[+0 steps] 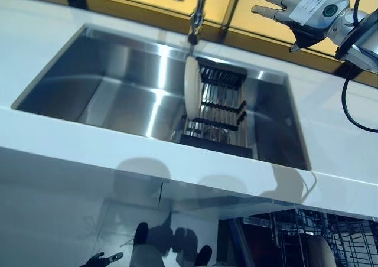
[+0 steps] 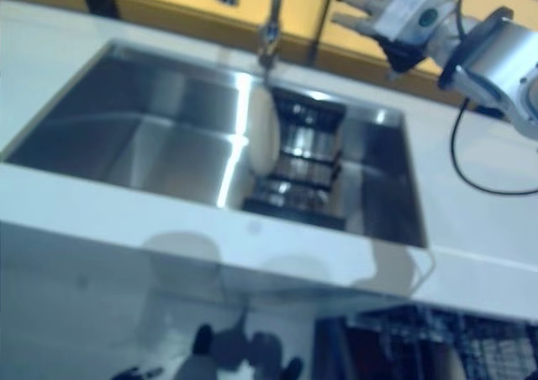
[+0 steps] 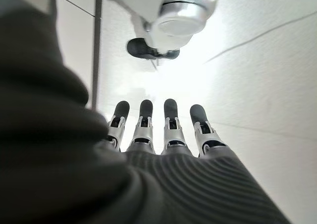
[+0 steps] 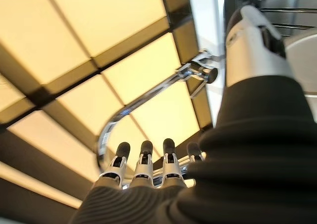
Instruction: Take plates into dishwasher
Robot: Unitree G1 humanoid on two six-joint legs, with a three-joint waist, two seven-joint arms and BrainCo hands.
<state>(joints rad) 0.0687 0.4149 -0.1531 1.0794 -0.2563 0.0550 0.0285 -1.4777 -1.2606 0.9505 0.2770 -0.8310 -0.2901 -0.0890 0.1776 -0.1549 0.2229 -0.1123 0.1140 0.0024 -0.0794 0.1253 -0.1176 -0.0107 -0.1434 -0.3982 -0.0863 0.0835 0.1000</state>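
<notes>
A white plate (image 1: 192, 87) stands on edge in the dark rack (image 1: 220, 110) at the right end of the steel sink (image 1: 112, 84), just below the tap (image 1: 199, 12). The rest of the sink left of the rack is open basin. The right hand (image 1: 304, 6) hovers above the sink's far right corner, fingers spread, holding nothing. The left hand (image 3: 163, 130) hangs low over pale floor, fingers straight. A white counter (image 1: 88, 146) rims the sink; the dishwasher rack (image 1: 319, 237) shows below its right front edge.

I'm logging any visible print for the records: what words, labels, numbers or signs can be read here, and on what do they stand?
None can be read.
White label on the back of the right hand: print too small and blurred to read.
Plate, rack, sink, tap, countertop: no text seen.
</notes>
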